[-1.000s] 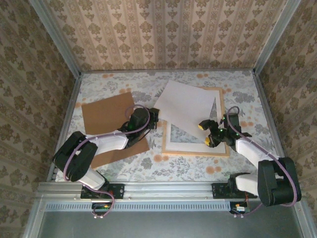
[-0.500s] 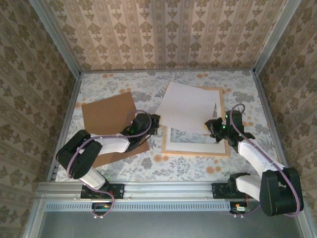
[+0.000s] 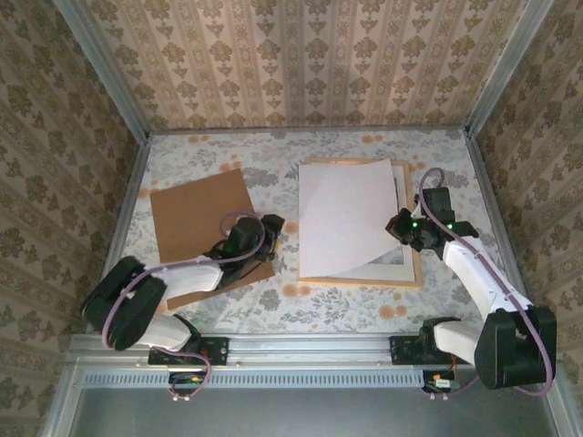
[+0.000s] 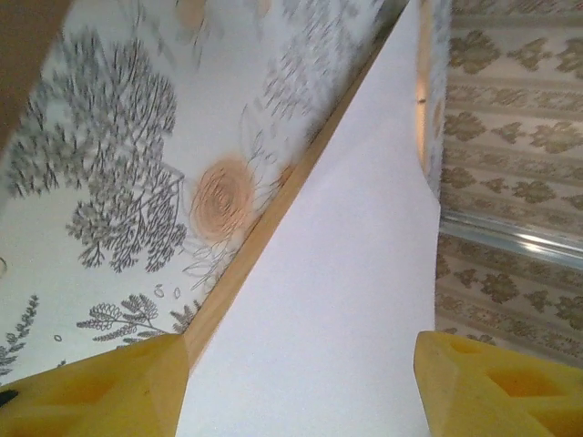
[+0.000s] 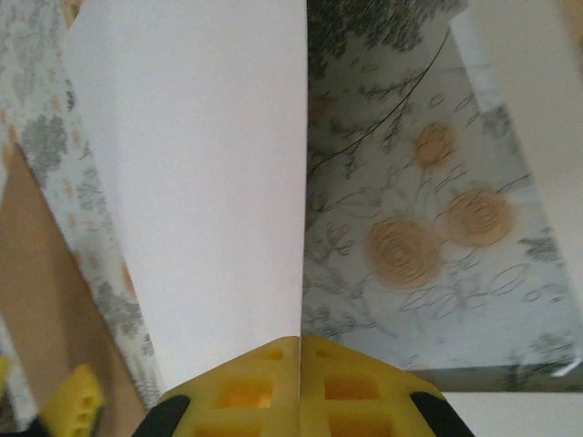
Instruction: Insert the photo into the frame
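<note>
The photo lies white back up over the light wood frame, its near right corner lifted. My right gripper is shut on the photo's right edge. In the right wrist view the sheet runs edge-on into the closed yellow fingers. My left gripper stands open at the frame's left side. In the left wrist view the white sheet and the wooden moulding show between its spread fingertips.
A brown backing board lies on the flowered tablecloth at the left, under my left arm. Patterned walls close in the table on three sides. A strip of bare cloth runs along the near edge in front of the frame.
The photo has swung from a tilted lie to square over the frame. My right gripper has shut on its right edge and shifted right. My left gripper has opened and let go.
</note>
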`<control>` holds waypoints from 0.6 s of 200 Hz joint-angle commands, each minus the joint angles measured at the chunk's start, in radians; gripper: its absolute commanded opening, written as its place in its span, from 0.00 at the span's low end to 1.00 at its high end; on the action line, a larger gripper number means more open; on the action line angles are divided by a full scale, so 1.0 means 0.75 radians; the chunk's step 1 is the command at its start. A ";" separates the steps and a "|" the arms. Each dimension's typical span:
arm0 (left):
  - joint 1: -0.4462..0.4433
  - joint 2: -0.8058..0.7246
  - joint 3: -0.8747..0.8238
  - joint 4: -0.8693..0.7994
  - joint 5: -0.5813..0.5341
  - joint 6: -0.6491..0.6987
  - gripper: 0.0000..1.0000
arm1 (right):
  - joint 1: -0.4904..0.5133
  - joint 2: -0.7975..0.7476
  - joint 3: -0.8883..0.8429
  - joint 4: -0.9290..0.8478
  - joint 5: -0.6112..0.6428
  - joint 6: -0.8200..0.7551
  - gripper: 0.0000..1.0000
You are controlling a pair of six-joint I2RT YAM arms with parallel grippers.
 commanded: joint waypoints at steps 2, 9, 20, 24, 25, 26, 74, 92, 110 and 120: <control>0.068 -0.153 0.015 -0.293 -0.003 0.318 0.70 | -0.043 0.018 0.033 -0.137 0.076 -0.180 0.00; 0.092 -0.189 0.025 -0.343 -0.006 0.392 0.70 | -0.048 0.016 0.022 -0.125 0.085 -0.175 0.00; 0.129 -0.239 0.060 -0.424 0.002 0.519 0.70 | -0.056 0.009 0.001 -0.113 0.100 -0.154 0.00; 0.140 -0.254 0.075 -0.451 -0.003 0.561 0.71 | -0.058 0.004 -0.011 -0.111 0.101 -0.143 0.00; 0.142 -0.258 0.079 -0.460 -0.004 0.573 0.71 | -0.058 0.003 -0.015 -0.091 0.101 -0.140 0.00; 0.143 -0.261 0.083 -0.469 -0.006 0.583 0.71 | -0.058 -0.001 -0.024 -0.070 0.100 -0.135 0.00; 0.193 -0.325 0.186 -0.575 -0.015 0.829 0.71 | -0.061 -0.064 -0.131 0.104 0.150 0.013 0.00; 0.195 -0.326 0.202 -0.581 -0.026 0.851 0.71 | -0.060 -0.073 -0.173 0.154 0.143 0.054 0.00; 0.199 -0.318 0.208 -0.573 -0.030 0.856 0.71 | -0.060 -0.065 -0.196 0.175 0.146 0.076 0.00; 0.199 -0.311 0.215 -0.570 -0.026 0.865 0.71 | -0.060 -0.067 -0.218 0.208 0.138 0.082 0.00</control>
